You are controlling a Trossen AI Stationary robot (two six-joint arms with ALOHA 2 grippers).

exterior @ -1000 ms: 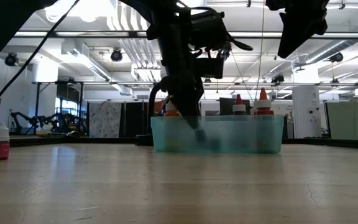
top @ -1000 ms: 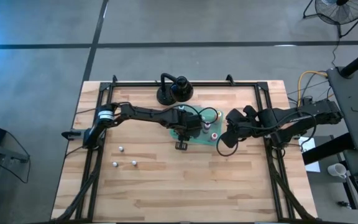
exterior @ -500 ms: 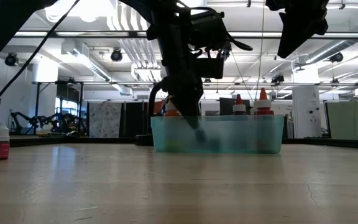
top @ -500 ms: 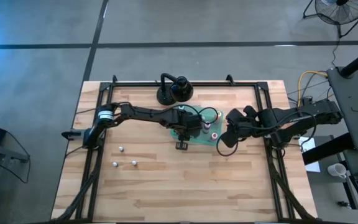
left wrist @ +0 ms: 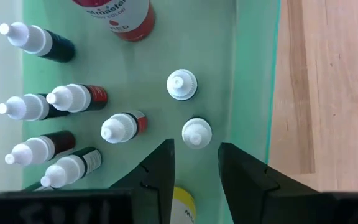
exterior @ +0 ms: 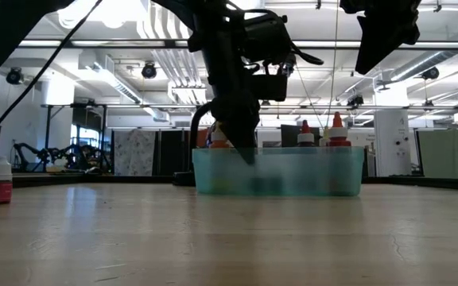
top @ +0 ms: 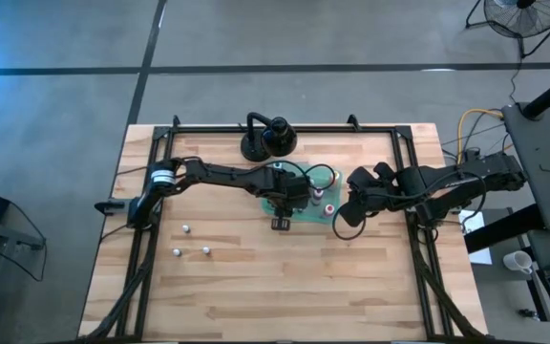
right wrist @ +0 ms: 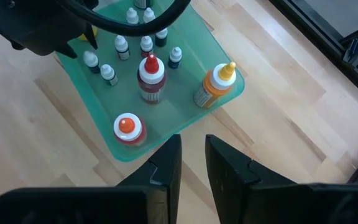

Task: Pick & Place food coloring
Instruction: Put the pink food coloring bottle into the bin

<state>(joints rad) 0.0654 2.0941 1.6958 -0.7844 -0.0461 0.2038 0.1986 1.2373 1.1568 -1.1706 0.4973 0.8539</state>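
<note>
Several tiny food coloring bottles with white caps stand in the green tray [left wrist: 251,74], among them one [left wrist: 122,126] and one [left wrist: 182,84]. My left gripper [left wrist: 196,152] hangs open over the tray's near side, pointing steeply down. One small bottle [left wrist: 196,132] stands upright on the tray floor just past the fingertips, clear of both. Three more bottles [top: 187,229], [top: 176,252], [top: 206,251] stand on the table to the left. My right gripper [right wrist: 193,146] waits above the tray's right side, fingers close together and holding nothing.
Larger bottles stand in the tray: a red-capped one [right wrist: 150,78], an orange one [right wrist: 216,84] and a round orange-topped jar [right wrist: 128,127]. A yellow-topped bottle [left wrist: 182,205] sits under my left gripper. A black round-based stand [top: 267,140] is behind the tray. Bare wood lies nearer.
</note>
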